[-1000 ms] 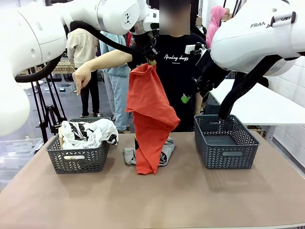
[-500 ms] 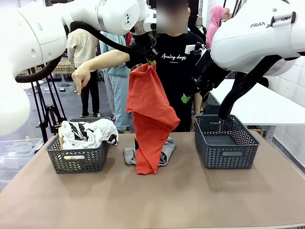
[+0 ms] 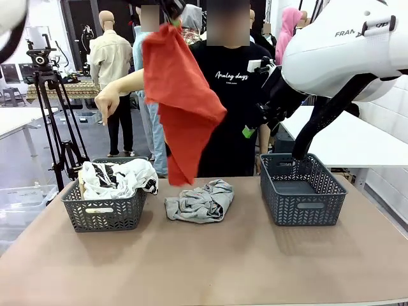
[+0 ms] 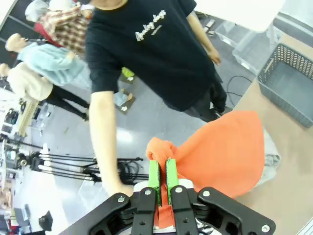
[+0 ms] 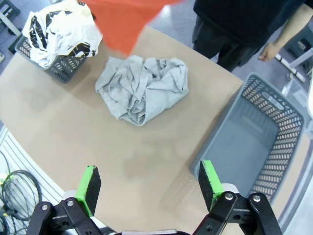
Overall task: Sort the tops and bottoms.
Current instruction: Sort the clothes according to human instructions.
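Up and to the left has gone the orange-red garment (image 3: 182,89). A second ago its hem draped on the light grey garment (image 3: 199,202); now it hangs clear of the tabletop (image 3: 210,268), with its long axis roughly vertical. Seen from the front, its lower tip sits above the left part of the grey heap. The white garment (image 3: 121,175) (black-printed) fills the left basket, and the right basket (image 3: 306,209) stands empty. The person's hand (image 3: 109,102) points downward above the left basket.

From the left wrist, the left gripper (image 4: 162,174) has its green pads pressed together on a bunched corner of the orange-red garment. The rest of the cloth billows below, hiding most of the grey garment. The person's forearm passes just beside the pinch.

From the right wrist, the right gripper (image 5: 149,186) is spread wide and holds nothing. It hovers over bare tabletop on the near side, with the light grey garment ahead of it and the right basket just beside.

The coming move likely turns on one relation: the left basket lies below and to the left of the hanging cloth, on the holding arm's own side. Judging by the pointing hand, a short carry leftward and then a lowering should do it. The right gripper is nearer to the grey heap.
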`<state>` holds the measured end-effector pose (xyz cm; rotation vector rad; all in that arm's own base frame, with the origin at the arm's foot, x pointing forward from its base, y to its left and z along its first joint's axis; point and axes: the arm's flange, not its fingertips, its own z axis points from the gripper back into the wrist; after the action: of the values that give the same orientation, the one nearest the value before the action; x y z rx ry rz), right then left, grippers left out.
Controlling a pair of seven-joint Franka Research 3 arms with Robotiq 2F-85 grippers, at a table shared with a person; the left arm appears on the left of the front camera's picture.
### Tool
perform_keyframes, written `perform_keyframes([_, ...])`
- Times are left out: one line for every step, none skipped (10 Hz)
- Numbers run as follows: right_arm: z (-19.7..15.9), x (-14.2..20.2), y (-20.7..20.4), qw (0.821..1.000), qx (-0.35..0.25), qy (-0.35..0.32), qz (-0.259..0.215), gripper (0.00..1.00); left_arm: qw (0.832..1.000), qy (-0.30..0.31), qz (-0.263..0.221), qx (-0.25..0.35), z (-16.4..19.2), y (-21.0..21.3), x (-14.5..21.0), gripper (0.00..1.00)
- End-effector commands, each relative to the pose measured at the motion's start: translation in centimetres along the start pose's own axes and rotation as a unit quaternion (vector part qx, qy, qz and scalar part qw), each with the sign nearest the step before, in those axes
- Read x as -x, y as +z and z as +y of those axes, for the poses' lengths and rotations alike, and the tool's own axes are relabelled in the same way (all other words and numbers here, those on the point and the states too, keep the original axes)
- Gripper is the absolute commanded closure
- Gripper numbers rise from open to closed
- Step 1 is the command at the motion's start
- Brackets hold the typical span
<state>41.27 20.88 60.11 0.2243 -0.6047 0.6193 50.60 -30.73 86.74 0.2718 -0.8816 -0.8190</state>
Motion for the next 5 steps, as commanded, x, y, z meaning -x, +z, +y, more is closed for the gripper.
perform_keyframes([0.0, 0.5, -0.1, 1.0, -0.001, -0.002, 0.005, 0.0, 0.997, 0.017, 0.04, -0.06, -0.2, 1.8, 3.0, 1.0])
perform_keyframes([0.0, 0.5, -0.1, 1.0, -0.001, -0.002, 0.005, 0.0, 0.993, 0.045, 0.06, -0.088, 1.3, 3.1, 5.1, 1.0])
perform_keyframes([0.0, 0.5, -0.1, 1.0, -0.001, -0.002, 0.005, 0.0, 0.984, 0.085, 0.088, -0.127, 3.3, 4.4, 7.9, 1.0])
perform_keyframes([0.0, 0.5, -0.1, 1.0, -0.001, -0.002, 0.005, 0.0, 0.975, 0.121, 0.112, -0.151, 4.9, 5.5, 9.8, 1.0])
perform_keyframes([0.0, 0.5, -0.1, 1.0, -0.001, -0.002, 0.005, 0.0, 0.968, 0.136, 0.114, -0.175, 5.8, 6.8, 10.9, 1.0])
